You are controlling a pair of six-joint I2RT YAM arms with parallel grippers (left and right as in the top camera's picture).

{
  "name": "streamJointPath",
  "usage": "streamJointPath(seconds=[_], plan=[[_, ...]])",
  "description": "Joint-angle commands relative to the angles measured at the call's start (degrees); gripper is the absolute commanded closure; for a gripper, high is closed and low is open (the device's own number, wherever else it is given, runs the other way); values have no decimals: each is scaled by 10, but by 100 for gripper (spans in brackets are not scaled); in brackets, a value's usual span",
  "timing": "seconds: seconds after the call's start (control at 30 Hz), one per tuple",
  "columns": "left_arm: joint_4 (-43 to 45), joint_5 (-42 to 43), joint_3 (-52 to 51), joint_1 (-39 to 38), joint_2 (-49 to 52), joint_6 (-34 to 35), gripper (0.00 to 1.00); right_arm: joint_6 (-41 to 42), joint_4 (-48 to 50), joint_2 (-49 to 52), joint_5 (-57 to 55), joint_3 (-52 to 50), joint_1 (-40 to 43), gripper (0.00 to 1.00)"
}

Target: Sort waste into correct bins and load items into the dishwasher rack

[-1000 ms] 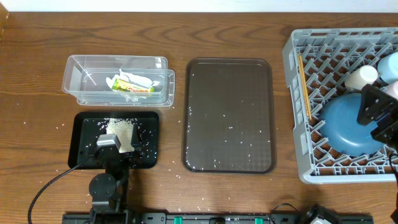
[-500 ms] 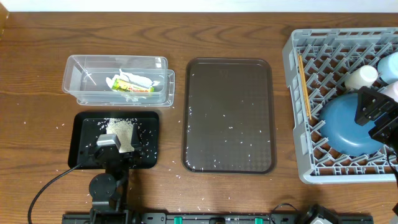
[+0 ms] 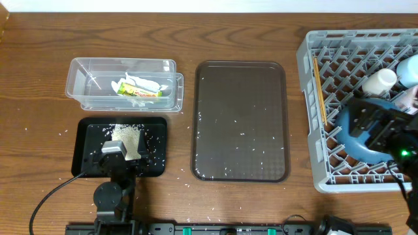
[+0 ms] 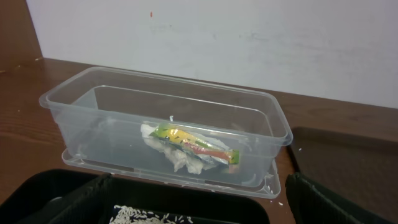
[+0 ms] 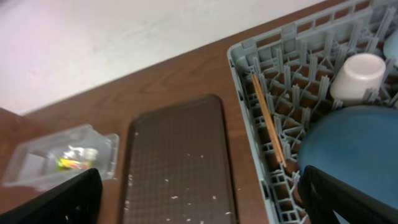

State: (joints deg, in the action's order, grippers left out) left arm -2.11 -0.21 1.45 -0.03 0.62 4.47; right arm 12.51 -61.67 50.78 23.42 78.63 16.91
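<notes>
Leftward across the dishwasher rack [image 3: 307, 52] goes the right gripper [image 3: 366, 124], which now hangs spread and empty over the large dark-blue bowl [image 3: 346, 134] resting in the rack near the small white cup [image 3: 380, 81] and chopsticks [image 3: 319, 91]. The left gripper [image 3: 122, 153], equally spread and empty, has not stirred above the rice [image 3: 128, 138] on the black tray [image 3: 88, 130]. That bowl looks smooth, stiff and fairly heavy, best pinched at its rim, while the tissue with its wrapper [image 4: 186, 146] in the clear container [image 4: 74, 106] looks soft and light, its yellow-green print too small to read.

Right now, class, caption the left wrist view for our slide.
Tissue with yellow-green wrapper lies in the clear container; rice sits on the black tray.
</notes>
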Motion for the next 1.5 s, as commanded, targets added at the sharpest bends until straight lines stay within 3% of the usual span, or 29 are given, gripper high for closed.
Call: streamJointPath(seconds=[0.0,0.2,0.5,0.73,0.93,1.17,1.47], plan=[[-20,-9,-12,3,-4,-3,11,-6,25,-2,-100,-35,-64,1],[-20,-9,-12,3,-4,-3,11,-6,214,-69,-166,-205,-159,1],[-20,-9,-12,3,-4,-3,11,-6,551,-230,-166,-532,-161,1],[-20,-9,-12,3,-4,-3,11,22,714,-340,-184,-713,-162,1],[-20,-9,-12,3,-4,-3,11,42,749,-396,-220,-783,-163,1],[-20,-9,-12,3,-4,-3,11,24,723,-423,-230,-783,-165,1],[-20,-9,-12,3,-4,-3,11,16,590,-501,-274,-783,-183,1]])
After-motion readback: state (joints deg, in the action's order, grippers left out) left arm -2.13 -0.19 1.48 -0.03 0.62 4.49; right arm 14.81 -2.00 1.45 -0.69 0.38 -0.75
